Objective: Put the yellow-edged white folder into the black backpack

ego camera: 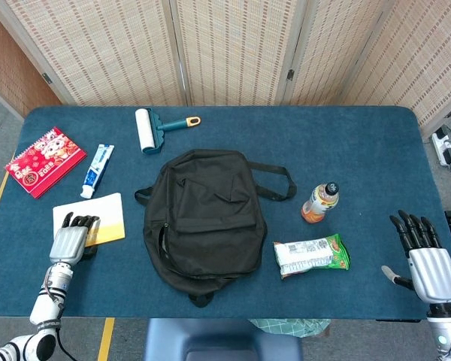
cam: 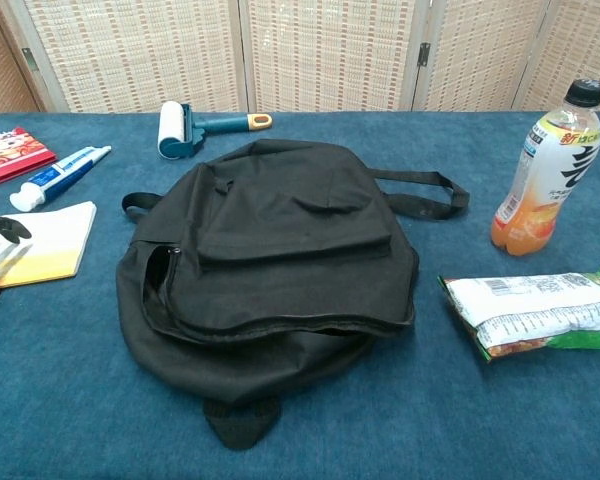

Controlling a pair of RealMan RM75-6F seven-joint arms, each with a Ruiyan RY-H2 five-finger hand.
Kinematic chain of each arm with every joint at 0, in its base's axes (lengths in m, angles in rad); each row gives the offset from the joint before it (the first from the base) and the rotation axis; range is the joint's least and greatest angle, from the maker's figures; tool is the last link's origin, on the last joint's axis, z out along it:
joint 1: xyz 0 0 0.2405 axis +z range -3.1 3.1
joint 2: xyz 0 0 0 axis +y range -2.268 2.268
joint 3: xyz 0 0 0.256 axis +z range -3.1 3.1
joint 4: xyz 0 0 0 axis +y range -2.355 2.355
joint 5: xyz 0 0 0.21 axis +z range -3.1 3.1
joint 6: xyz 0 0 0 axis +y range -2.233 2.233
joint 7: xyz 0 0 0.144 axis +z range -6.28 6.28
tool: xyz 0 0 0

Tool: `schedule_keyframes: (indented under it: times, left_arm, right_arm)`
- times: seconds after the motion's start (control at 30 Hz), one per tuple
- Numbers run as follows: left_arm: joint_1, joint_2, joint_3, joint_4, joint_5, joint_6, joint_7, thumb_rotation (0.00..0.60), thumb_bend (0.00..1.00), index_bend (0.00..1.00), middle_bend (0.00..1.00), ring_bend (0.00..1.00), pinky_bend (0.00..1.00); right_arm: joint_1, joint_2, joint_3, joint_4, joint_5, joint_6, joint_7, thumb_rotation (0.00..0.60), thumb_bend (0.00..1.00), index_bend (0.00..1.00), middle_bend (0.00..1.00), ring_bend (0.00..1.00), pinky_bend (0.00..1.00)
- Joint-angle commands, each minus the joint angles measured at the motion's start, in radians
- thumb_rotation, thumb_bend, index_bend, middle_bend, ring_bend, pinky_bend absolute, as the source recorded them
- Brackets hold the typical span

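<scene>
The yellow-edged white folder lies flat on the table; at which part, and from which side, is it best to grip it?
Probably its near yellow edge, approached from the robot's side. The folder lies flat and thin on the table, so only an edge offers purchase. The left hand already rests over that near-left corner, and the backpack lies beside it on its right.

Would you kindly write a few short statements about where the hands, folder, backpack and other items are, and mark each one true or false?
1. The left hand rests on the folder. True.
2. The folder is inside the backpack. False: it lies on the table left of it.
3. The right hand holds the bottle. False: it is open and apart from it, near the table's right edge.
4. The snack bag lies between the backpack and the right hand. True.
5. The lint roller lies on the backpack. False: it lies beyond it.
</scene>
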Motion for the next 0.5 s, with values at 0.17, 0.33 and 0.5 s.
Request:
schedule_keyframes:
  times: [0.17,0.33,0.5]
  left_arm:
    - [-0.006,0.019,0.000,-0.034,-0.021,-0.009,0.010,0.600,0.30,0.20,0.23,0.18,0.06]
    - [-0.010,0.031,0.002,-0.050,-0.032,-0.011,0.018,0.600,0.30,0.19,0.23,0.18,0.06]
    - [-0.014,0.029,0.006,-0.050,-0.039,-0.011,0.026,0.600,0.30,0.19,0.23,0.18,0.06]
  right_arm:
    - [0.001,0.000,0.001,-0.001,0.001,-0.003,-0.001,0.600,0.04,0.00,0.06,0.02,0.00]
    - [0.002,-0.002,0.001,-0.001,0.002,-0.006,-0.002,0.600,0.04,0.00,0.06,0.02,0.00]
    - [0.001,-0.003,0.001,0.001,0.004,-0.005,-0.001,0.600,0.04,0.00,0.06,0.02,0.00]
